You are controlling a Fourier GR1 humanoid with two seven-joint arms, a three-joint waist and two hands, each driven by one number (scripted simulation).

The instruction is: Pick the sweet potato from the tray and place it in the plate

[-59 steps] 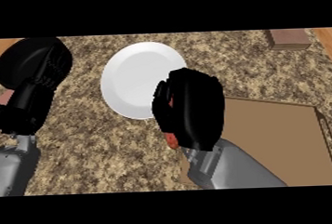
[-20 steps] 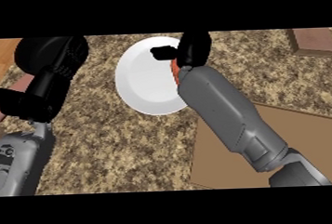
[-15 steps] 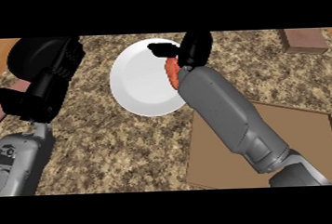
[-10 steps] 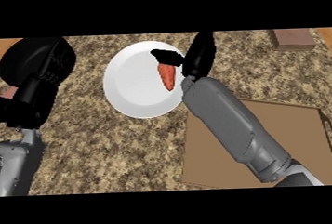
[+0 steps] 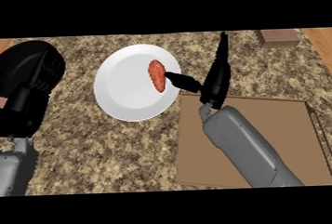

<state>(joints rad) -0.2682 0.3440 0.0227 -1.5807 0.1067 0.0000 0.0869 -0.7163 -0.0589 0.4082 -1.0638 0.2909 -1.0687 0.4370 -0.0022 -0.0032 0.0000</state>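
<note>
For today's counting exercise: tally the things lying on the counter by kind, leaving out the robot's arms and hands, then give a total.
Plate: 1
Sweet potato: 1
Tray: 1
Brown block: 1
Black pan: 1
Total: 5

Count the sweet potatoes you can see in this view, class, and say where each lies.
1. The sweet potato lies on the plate, right of its middle; none shows on the tray, though the arm hides part.

Sweet potato (image 5: 157, 75) on plate (image 5: 127, 99), left of tray (image 5: 279, 124)
</note>
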